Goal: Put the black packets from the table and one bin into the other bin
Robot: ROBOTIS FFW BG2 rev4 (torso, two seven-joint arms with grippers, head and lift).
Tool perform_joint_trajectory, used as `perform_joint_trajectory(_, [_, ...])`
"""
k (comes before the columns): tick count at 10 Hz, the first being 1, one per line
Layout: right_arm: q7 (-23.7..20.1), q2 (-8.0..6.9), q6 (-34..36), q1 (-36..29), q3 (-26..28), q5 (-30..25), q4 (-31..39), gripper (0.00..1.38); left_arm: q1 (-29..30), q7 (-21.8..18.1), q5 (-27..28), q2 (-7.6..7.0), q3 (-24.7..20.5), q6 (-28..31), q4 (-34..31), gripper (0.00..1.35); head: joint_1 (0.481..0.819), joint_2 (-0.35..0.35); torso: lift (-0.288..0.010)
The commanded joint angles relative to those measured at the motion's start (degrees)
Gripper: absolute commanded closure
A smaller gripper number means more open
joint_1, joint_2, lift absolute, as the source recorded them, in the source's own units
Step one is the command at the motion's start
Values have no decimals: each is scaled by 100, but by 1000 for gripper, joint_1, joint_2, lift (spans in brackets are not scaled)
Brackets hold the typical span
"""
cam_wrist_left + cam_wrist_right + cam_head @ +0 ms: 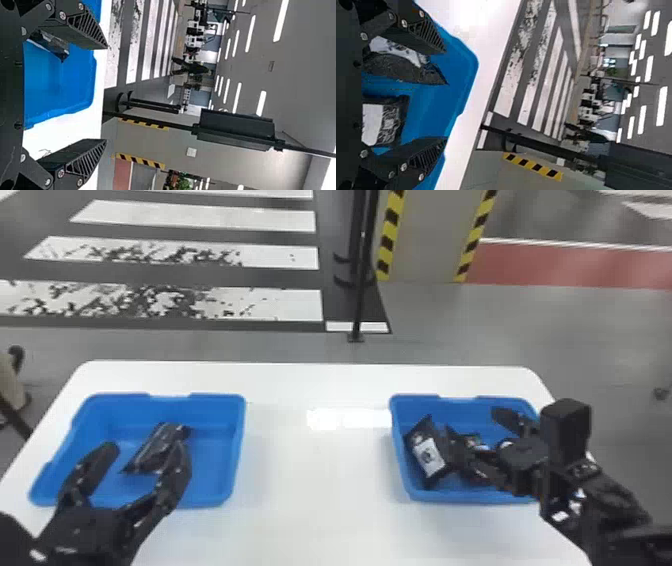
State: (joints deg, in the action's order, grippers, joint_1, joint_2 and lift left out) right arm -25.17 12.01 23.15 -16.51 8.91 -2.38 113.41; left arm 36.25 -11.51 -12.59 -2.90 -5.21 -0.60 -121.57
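In the head view, my left gripper [142,462] stands open over the left blue bin [212,450], where a black packet [157,447] lies partly behind one finger. My right gripper [480,435] is spread over the right blue bin [417,402]. That bin holds a black packet with a white label [427,455] leaning at its left side, and another dark packet [472,440] beside the gripper. My left gripper [105,95] has nothing between its fingertips in the left wrist view. The right wrist view has my right gripper [446,95] open, with two packets [405,69] [383,122] near its fingers.
Both bins stand on a white table [315,480] with a wide gap between them. A thin black post [357,290] rises from the floor beyond the table's far edge.
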Motion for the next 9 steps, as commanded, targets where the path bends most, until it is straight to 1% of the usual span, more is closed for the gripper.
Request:
perform_joint_trajectory(1, [12,-199,-909,-599,274,375,198,124,-250,-141,368,0,-198,468,42,205,695,-57,-110])
perform_joint_trajectory(2, [12,-270,-1036,-993,377,581,451,125,-559,-370,779,9,-404,820,211,208,695,-47,-110])
perform_joint_trajectory(3, [12,-296,-1022,-1316,400,707,676,125,-869,-581,1191,-9,-587,1115,436,220,695,-43,-110])
perform_joint_trajectory(4, [12,-305,-909,-1541,434,809,802,125,-1108,-695,1556,-62,-667,1452,619,223,695,-23,-110])
perform_joint_trajectory(6, [3,-313,-881,-1654,491,878,915,125,-1684,-844,2390,-229,-633,2099,984,223,695,26,-110])
perform_joint_trajectory(7, [-14,-313,-881,-1654,491,889,901,125,-1994,-932,2505,-316,-553,2324,1280,223,695,34,-110])
perform_joint_trajectory(9, [-67,-313,-881,-1626,468,889,844,125,-2289,-1047,2527,-413,-393,2774,1589,223,695,50,-110])
